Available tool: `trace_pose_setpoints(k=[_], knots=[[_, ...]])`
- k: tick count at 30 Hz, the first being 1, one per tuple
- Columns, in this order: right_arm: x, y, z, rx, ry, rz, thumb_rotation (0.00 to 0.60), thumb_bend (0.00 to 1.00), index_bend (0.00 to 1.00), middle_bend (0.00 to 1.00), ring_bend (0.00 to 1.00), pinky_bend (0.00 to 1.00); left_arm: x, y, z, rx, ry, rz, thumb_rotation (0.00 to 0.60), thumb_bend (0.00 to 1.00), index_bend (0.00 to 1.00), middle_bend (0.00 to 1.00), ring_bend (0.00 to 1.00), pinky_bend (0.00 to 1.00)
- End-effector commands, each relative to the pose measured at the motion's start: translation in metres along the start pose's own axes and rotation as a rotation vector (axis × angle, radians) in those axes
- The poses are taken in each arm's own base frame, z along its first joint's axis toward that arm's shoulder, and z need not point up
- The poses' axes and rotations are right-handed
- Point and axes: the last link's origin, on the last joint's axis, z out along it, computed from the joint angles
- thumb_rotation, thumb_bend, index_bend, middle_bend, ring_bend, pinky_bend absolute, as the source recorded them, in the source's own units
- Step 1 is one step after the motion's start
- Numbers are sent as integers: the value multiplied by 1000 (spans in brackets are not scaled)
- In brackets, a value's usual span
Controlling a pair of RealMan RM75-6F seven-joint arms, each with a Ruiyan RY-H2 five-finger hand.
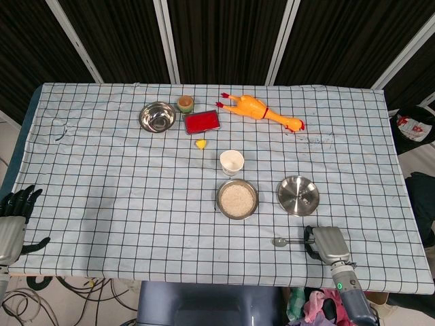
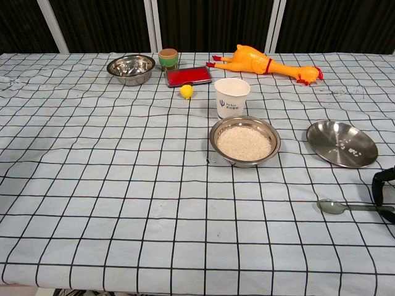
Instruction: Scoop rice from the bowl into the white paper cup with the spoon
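Note:
A steel bowl of white rice [image 1: 237, 198] [image 2: 244, 141] sits at the table's middle. Just behind it stands the white paper cup [image 1: 232, 162] [image 2: 232, 97], upright. The metal spoon [image 1: 285, 242] [image 2: 338, 206] lies flat on the cloth near the front right edge, its handle pointing right into my right hand [image 1: 327, 244] [image 2: 385, 192]. That hand's dark fingers sit on both sides of the handle's end; whether they pinch it is unclear. My left hand [image 1: 15, 219] hangs off the table's left front corner with its fingers spread, holding nothing.
A steel plate [image 1: 298, 195] [image 2: 342, 143] lies right of the rice bowl. At the back are an empty steel bowl [image 1: 157, 116], a small brown cup [image 1: 185, 103], a red tray [image 1: 202, 122], a yellow bit [image 1: 200, 143] and a rubber chicken [image 1: 262, 110].

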Motion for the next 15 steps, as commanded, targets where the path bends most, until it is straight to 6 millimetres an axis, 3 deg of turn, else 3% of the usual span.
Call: trace_pose_setpoints(k=[1,15], knots=[[0,0,0,-1,-1,-1,600,366,552,1000,1000,1000,0,0,0,0,0,0,600,15,0,0,0,0],[-1,1,-1,-10,-5,6,600,365,552,1000,1000,1000,0,0,0,-1,-1,2,600,15,0,0,0,0]])
